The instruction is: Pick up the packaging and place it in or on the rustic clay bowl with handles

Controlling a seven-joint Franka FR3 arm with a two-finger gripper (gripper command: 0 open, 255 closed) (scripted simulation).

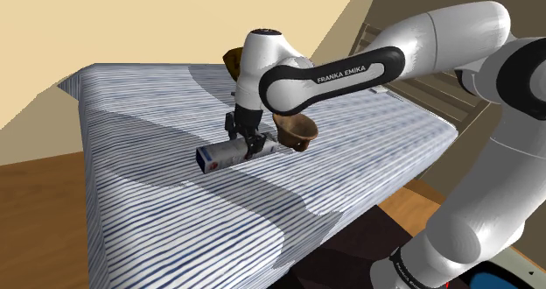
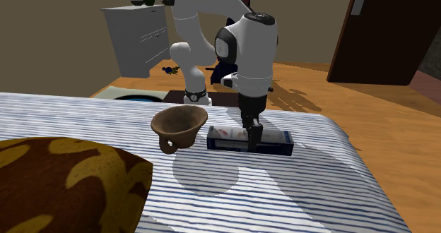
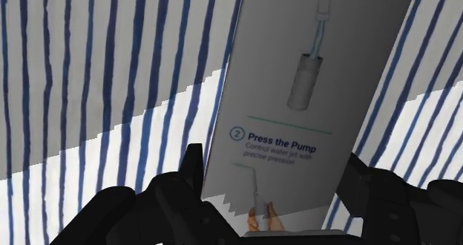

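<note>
Downward, gripper [image 1: 248,149] tight around packaging [image 1: 217,157].

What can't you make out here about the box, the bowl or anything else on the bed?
- Brown patterned object: shoulder view, partly hidden by the arm.
- Box: wrist view, far end and its print cut off by the picture's edge.
- Brown patterned object: second exterior view, cut off by left and bottom edges.

Blue-striped bed [image 1: 157,130] carries a brown bowl [image 1: 296,130], a white-and-blue box [image 1: 219,156] just beside it, a brown-yellow cushion [image 2: 63,182]
</note>
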